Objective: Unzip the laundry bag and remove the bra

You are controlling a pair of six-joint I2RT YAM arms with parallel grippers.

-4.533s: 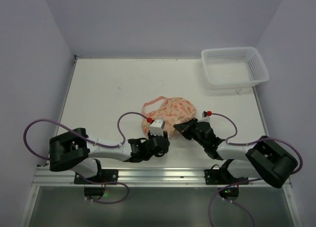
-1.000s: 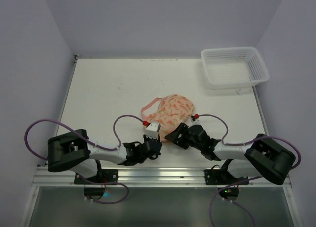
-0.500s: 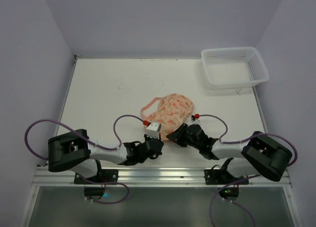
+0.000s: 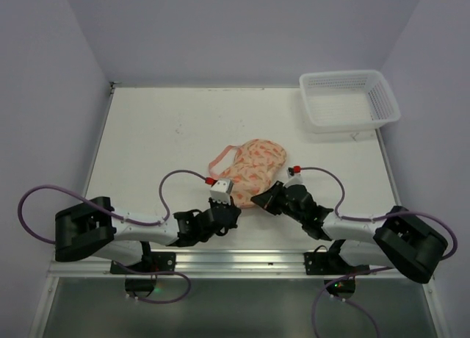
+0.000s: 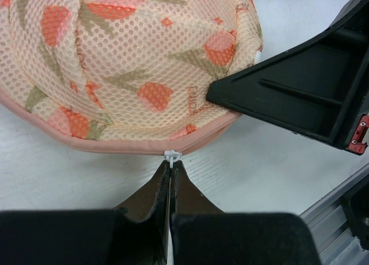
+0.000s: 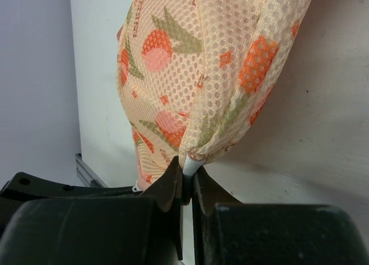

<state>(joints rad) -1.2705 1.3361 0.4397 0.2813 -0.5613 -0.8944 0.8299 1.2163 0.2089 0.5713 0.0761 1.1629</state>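
Note:
The laundry bag (image 4: 253, 165) is a peach mesh pouch with orange print, lying mid-table. Its pink zip trim (image 5: 104, 144) looks closed along the near edge. My left gripper (image 5: 171, 162) is shut on the small white zip pull (image 5: 172, 156) at the bag's near edge; it shows in the top view (image 4: 230, 203) too. My right gripper (image 6: 189, 174) is shut on a white tab (image 6: 191, 163) at the bag's (image 6: 196, 75) right end, in the top view at the bag's near right edge (image 4: 258, 199). The bra is hidden.
A white plastic lattice basket (image 4: 349, 100) stands at the back right corner. The right gripper's black body (image 5: 300, 98) lies close beside the left gripper. The table's metal front rail (image 4: 235, 261) runs just in front of both arms.
The bag has stayed in about the same place since a second ago. Both grippers have stayed at its near edge; the left arm is stretched out further.

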